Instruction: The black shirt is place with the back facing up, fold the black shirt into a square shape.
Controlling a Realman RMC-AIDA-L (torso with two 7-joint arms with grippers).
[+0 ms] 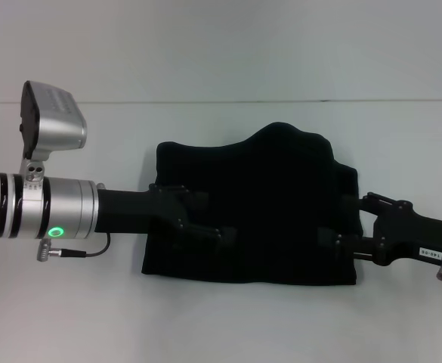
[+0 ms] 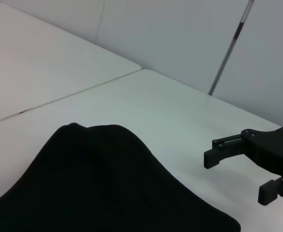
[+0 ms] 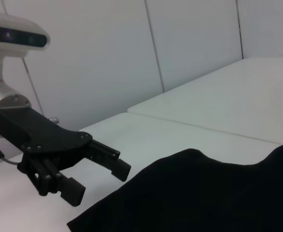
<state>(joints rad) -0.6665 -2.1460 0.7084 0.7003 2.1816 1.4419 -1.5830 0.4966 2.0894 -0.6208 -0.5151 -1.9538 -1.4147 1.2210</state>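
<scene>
The black shirt (image 1: pixel 266 204) lies on the white table, folded into a rough rectangle with a wavy far edge; no lettering shows. My left gripper (image 1: pixel 205 214) reaches in from the left and hovers over the shirt's left edge, open and empty. The right wrist view shows it (image 3: pixel 101 182) with its fingers apart, just off the shirt (image 3: pixel 214 193). My right gripper (image 1: pixel 340 221) hovers at the shirt's right edge, open and empty. The left wrist view shows it (image 2: pixel 235 178) held above the table beside the shirt (image 2: pixel 97 183).
The white table (image 1: pixel 205 318) has a seam (image 1: pixel 205 102) running across behind the shirt, and a pale wall stands beyond it. A thin metal rod (image 2: pixel 228 48) leans against the wall in the left wrist view.
</scene>
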